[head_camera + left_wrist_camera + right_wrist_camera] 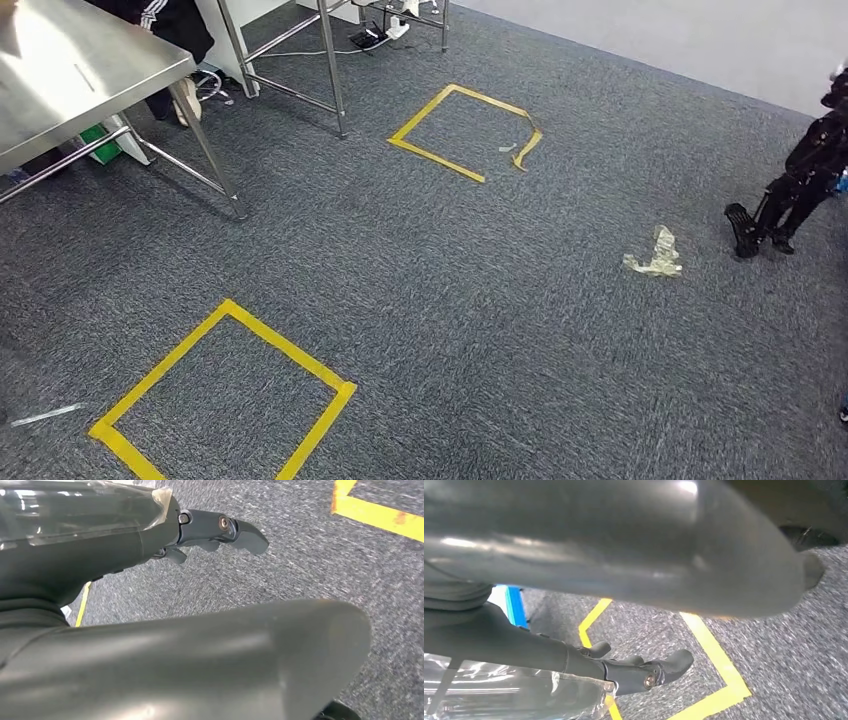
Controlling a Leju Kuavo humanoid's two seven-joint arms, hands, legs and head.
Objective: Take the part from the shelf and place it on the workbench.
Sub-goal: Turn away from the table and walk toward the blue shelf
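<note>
A steel workbench [70, 90] stands at the far left of the head view, its top bare where I can see it. My left hand [125, 550] hangs over grey carpet, its dark fingers [225, 530] stretched out and holding nothing. My right hand [524, 645] hangs the same way, fingers [654, 672] extended above yellow floor tape, with nothing in it.
Two yellow tape squares mark the carpet, one near [160, 370] and one farther off [437, 160]. A crumpled tape scrap [655, 255] lies to the right, beside a black object [790, 190]. A second metal frame [330, 60] stands behind the workbench, where a person in dark clothes [170, 20] is.
</note>
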